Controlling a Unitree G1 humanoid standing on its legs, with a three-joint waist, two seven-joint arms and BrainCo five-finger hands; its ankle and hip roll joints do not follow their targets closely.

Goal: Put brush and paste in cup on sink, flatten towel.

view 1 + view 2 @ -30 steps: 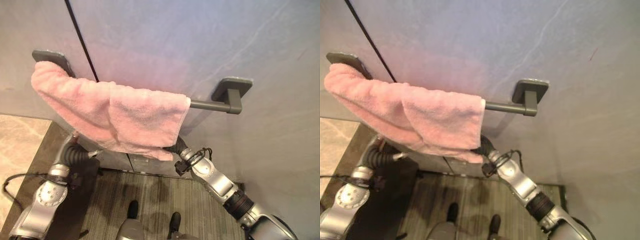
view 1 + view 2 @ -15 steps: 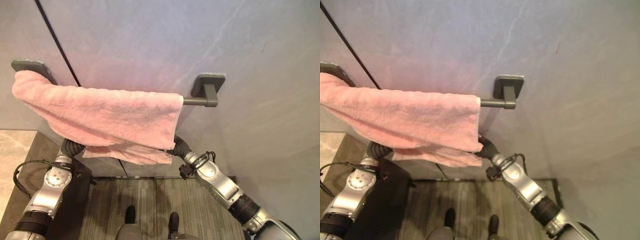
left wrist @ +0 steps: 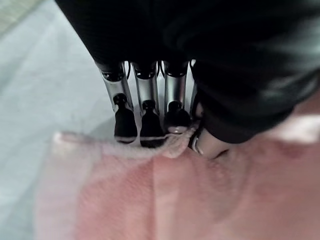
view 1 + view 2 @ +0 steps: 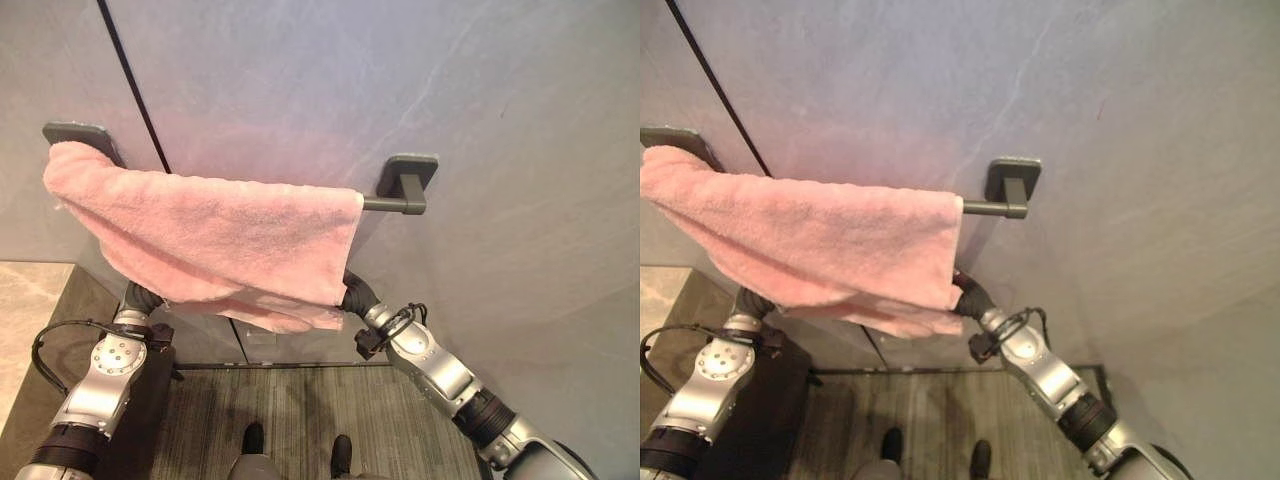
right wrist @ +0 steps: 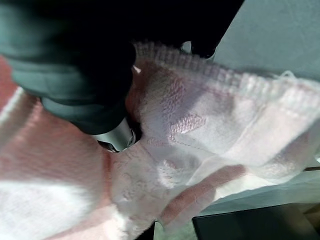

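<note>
Over the grey wall rail [image 4: 392, 204] hangs the pink towel [image 4: 220, 235] (draped unevenly, lower edge bunched). Left hand [image 3: 150, 107] pinches its hem between fingers [image 3: 125, 122] and thumb; right hand [image 5: 90, 95] is buried in folds, its fingers' state unreadable.

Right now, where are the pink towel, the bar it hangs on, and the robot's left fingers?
pink towel [image 4: 230, 235]: left eye view, middle of the front drape.
towel bar [image 4: 385, 204]: left eye view, bare rod beside the right bracket.
left fingers [image 3: 125, 122]: left wrist view, one of the three dark tips at the towel's edge.
</note>
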